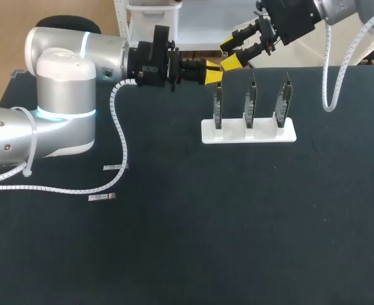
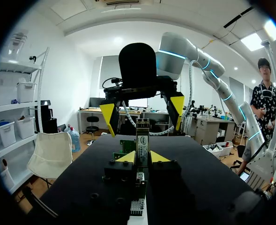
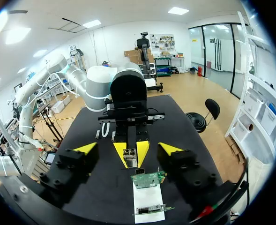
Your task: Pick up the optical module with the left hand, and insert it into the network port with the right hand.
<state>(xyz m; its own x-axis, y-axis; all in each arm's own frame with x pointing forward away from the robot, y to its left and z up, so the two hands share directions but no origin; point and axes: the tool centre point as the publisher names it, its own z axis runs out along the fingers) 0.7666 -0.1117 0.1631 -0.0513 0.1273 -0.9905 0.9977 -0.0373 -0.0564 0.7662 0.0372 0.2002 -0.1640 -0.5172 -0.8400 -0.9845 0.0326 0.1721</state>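
Looking down, head view: your left fingers [image 1: 213,76] reach in from the left and sit just beside the top of the leftmost of three network cards [image 1: 251,101]. What they carry is too small to tell here.
Right arm, head view: your right fingers [image 1: 232,61] stand apart near the left fingers, over the far edge of the counter [image 1: 237,222].
Holder, head view: a white holder [image 1: 269,135] lies on the counter. The three network cards stand upright in it side by side, one to a slot.
Grip, left wrist view: your left fingers are clamped from both sides on the optical module [image 2: 141,138], which stands upright between them. Green card edges show just under it.
Facing arm, left wrist view: the right fingers are spread wide ahead of the optical module and do not touch it.
Right wrist view: your right fingers are wide apart. The left fingers, holding the optical module, sit ahead and midway between them, above the farthest card in the white holder.
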